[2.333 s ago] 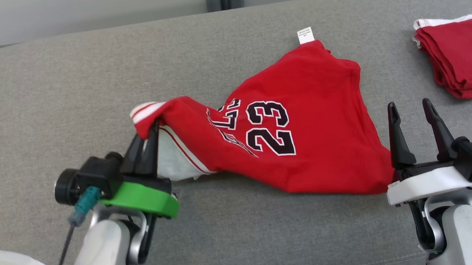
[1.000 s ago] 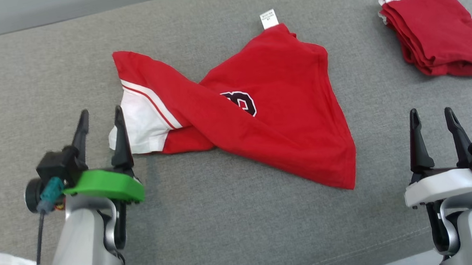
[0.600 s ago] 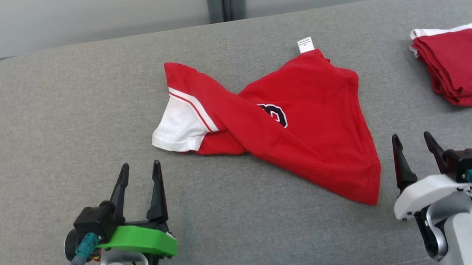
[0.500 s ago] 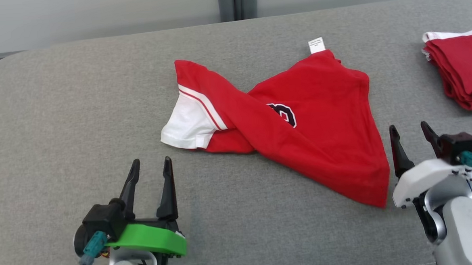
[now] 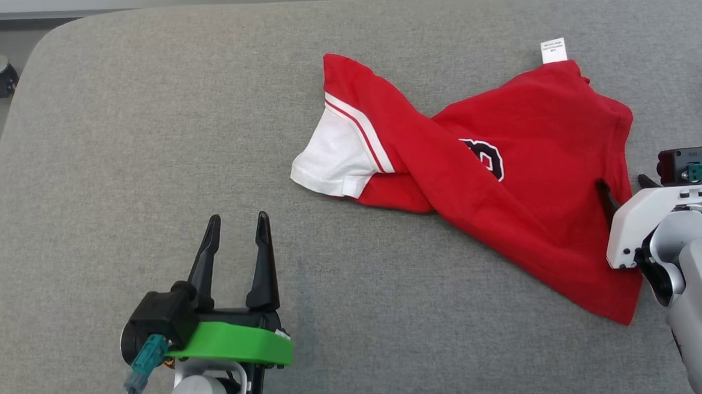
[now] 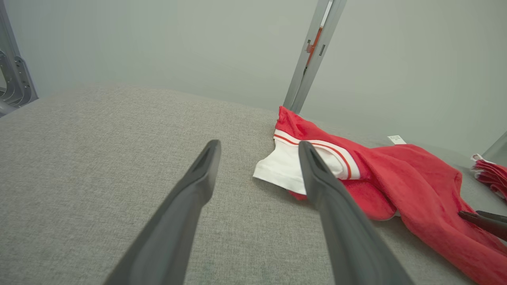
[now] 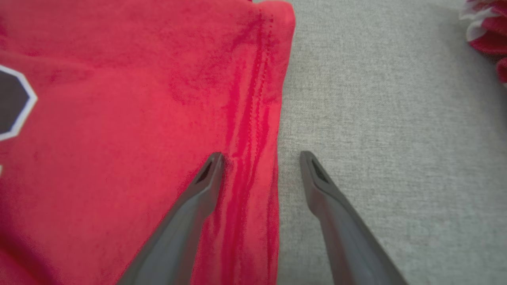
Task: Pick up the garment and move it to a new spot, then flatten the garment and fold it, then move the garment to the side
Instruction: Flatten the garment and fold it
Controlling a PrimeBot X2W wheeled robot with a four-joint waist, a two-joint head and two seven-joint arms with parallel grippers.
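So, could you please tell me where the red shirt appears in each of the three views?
Head view: shirt right of centre, on the grey cushion.
Left wrist view: shirt at the right, beyond the left gripper.
Right wrist view: shirt across the left half.
Shared landmark: the open right gripper, astride the shirt's side edge.

One loose red garment, two tools, one grey worktop.
A single loose red garment (image 5: 508, 213) lies on the one worktop (image 5: 144, 142); it shows one white sleeve (image 5: 337, 161), one white label (image 5: 553, 50) and one black printed figure (image 5: 487, 157), partly in sight. There are two tools, the left tool (image 5: 238, 221) and the right tool (image 7: 261, 155), each with two dark fingers. There is one pile of folded red clothes (image 6: 489, 174), its pieces too close to count, and one metal post (image 6: 313, 55).
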